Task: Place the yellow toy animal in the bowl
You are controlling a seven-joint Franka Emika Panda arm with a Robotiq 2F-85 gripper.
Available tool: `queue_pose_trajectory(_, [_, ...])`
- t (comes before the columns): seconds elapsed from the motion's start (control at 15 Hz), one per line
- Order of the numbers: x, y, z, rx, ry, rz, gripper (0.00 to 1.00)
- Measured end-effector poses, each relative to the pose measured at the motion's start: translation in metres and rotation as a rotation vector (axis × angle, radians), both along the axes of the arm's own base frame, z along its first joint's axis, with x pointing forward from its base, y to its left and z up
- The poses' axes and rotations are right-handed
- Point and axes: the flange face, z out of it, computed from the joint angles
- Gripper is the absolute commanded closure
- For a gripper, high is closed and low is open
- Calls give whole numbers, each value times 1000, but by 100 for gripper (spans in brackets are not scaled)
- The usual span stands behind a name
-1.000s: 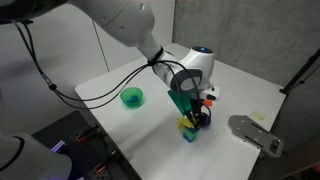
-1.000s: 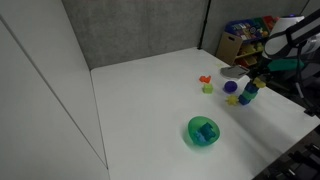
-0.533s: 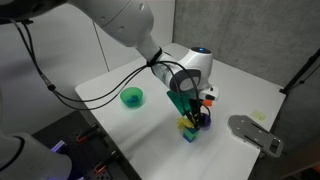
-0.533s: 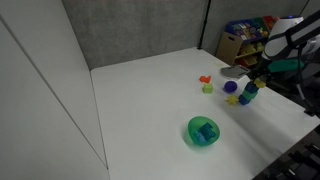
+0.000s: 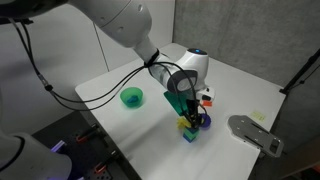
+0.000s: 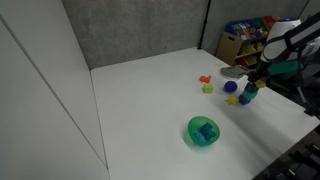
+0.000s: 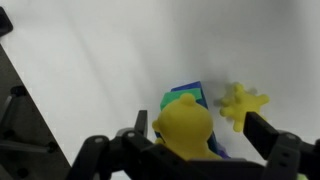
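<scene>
Hovering low over a toy cluster, the gripper [image 7: 196, 120] has its jaws spread wide and nothing clamped. Only the wrist view shows this. A rounded yellow lump [image 7: 185, 132] sits between the two fingers [image 7: 140, 128] with gaps on both sides. Beyond it is a blue-green block [image 7: 186, 97]. The yellow toy animal [image 7: 243, 103] lies on the white table [image 7: 90, 60], limbs splayed, just right of the block and just past the right fingertip. The bowl is out of this view.

In one exterior view most of the cluster and the toy animal can be seen beside the gripper. The bowl [image 5: 132, 97] stands well apart from the gripper, on the left part of the table. In an exterior view a blue thing [image 6: 204, 130] lies inside the bowl. An orange-red toy [image 6: 205, 79], a pale yellow-green block [image 6: 208, 88] and a purple ball [image 6: 230, 87] sit left of the gripper.
</scene>
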Motion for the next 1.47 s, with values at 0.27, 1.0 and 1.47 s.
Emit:
queue_pose_trajectory(0.27, [0, 1, 0, -8, 4, 11, 68])
queue_pose_trajectory(1.0, [-3, 40, 69, 20, 36, 66, 82])
queue_pose_trajectory(1.47, [-10, 149, 89, 70, 21, 247, 82])
